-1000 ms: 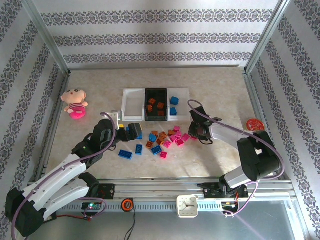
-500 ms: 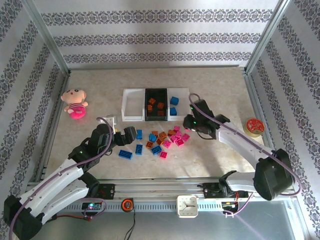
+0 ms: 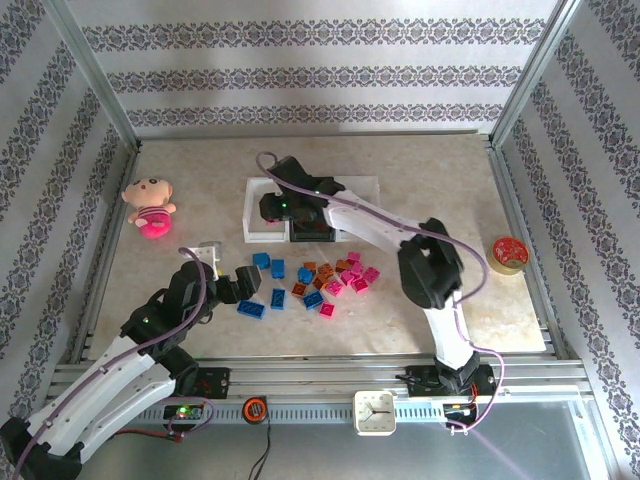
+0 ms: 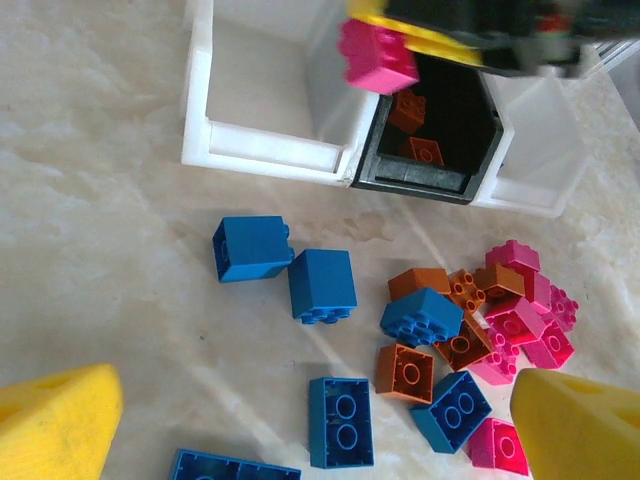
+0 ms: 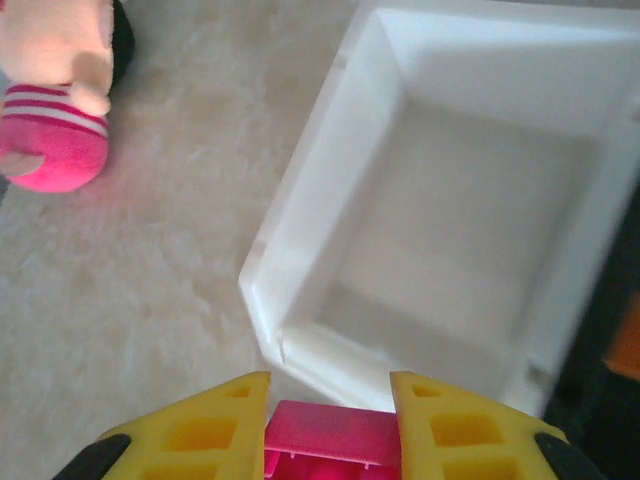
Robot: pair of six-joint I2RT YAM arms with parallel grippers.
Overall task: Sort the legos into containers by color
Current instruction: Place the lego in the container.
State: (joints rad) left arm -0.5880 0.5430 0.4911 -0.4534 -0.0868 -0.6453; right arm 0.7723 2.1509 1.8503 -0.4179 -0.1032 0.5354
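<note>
Gripping a pink brick [image 5: 330, 437] in the right gripper [image 5: 326, 392], poised over the left white bin [image 5: 300, 230]. Right beside it, the black bin [image 4: 420, 180] with orange bricks [image 4: 425, 150] inside. Spread wide open on the left gripper [image 4: 315, 405], hovering above loose blue, orange and pink bricks [image 4: 322, 283] on the table [image 4: 90, 270].
</note>
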